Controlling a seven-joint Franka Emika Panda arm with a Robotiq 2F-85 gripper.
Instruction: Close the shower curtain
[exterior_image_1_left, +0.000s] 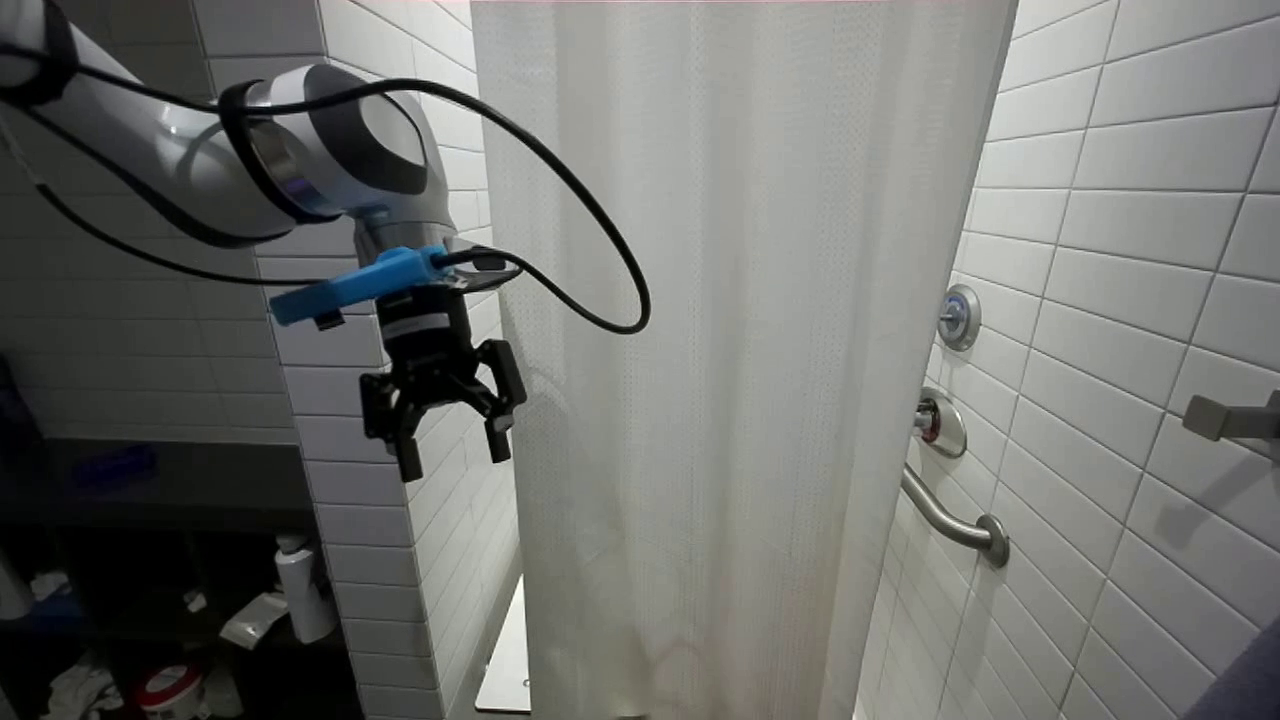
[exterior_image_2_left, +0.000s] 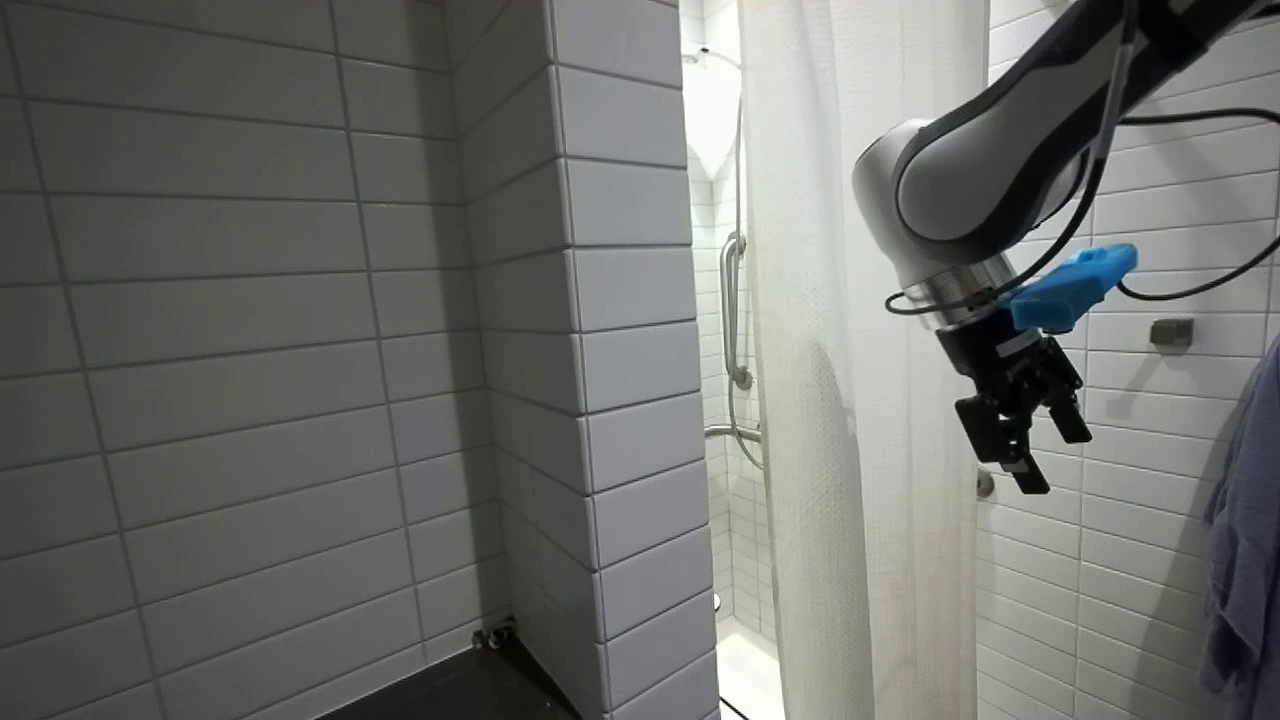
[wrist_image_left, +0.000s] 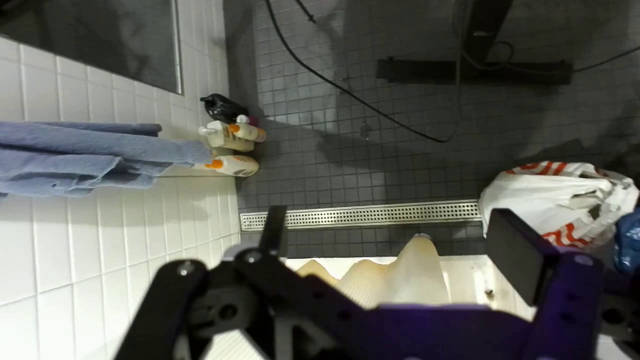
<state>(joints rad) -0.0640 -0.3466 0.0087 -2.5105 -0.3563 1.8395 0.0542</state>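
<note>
The shower curtain (exterior_image_1_left: 740, 350) is a tall white sheet with soft vertical folds. It hangs across much of the shower opening. In an exterior view (exterior_image_2_left: 810, 350) a gap shows between its near edge and the tiled wall end. In the wrist view its lower folds (wrist_image_left: 415, 275) hang over the white shower floor, partly hidden by the gripper. My gripper (exterior_image_1_left: 454, 455) points down with its fingers apart and nothing between them. It is outside the shower, by the curtain's edge, apart from the fabric. It also shows in an exterior view (exterior_image_2_left: 1052, 455) and in the wrist view (wrist_image_left: 392, 225).
A tiled wall end (exterior_image_2_left: 640, 400) borders the opening. A grab bar (exterior_image_1_left: 950, 520) and valves are on the shower wall. Dark shelves (exterior_image_1_left: 170, 520) hold bottles. A blue towel (wrist_image_left: 100, 155) hangs on the wall. A white plastic bag (wrist_image_left: 550, 200) and bottles stand on the floor.
</note>
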